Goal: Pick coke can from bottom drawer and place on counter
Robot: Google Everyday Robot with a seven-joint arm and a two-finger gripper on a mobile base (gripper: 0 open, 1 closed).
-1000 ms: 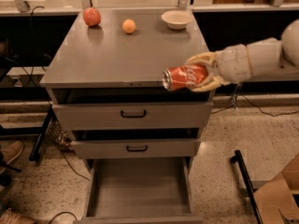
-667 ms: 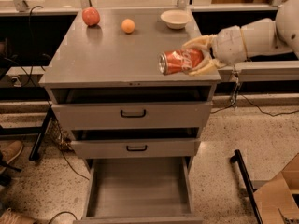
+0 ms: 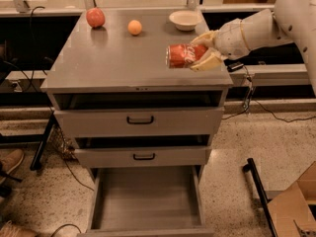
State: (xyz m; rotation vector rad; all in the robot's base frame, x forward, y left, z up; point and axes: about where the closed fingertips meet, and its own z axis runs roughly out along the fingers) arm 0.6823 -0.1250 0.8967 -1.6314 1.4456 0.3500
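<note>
- Gripper [image 3: 196, 54]: enters from 3 o'clock on a pale arm [image 3: 261, 27] and sits over the right part of the counter [image 3: 113, 63], at about 3 o'clock from the counter's centre.
- Fingers [image 3: 206, 62]: clenched on the coke can [image 3: 181, 56], one above and one below its right end.
- Coke can: held on its side, long axis running 9 to 3 o'clock, with the silver end toward 9 o'clock. It lies over the counter near the right edge; it is clear of the surface.
- Bottom drawer [image 3: 145, 199]: pulled fully out toward 6 o'clock, its plain grey inside showing.
- Top drawer [image 3: 139, 120] and middle drawer [image 3: 143, 156]: each slightly open, with black handles.
- Back of the counter: a red apple [image 3: 95, 17] at 11 o'clock, an orange fruit [image 3: 135, 27] at 12 o'clock and a pale bowl [image 3: 185, 19] at 1 o'clock, all well apart from the can.
- Floor: a cardboard box [image 3: 294, 206] at 4 o'clock.
</note>
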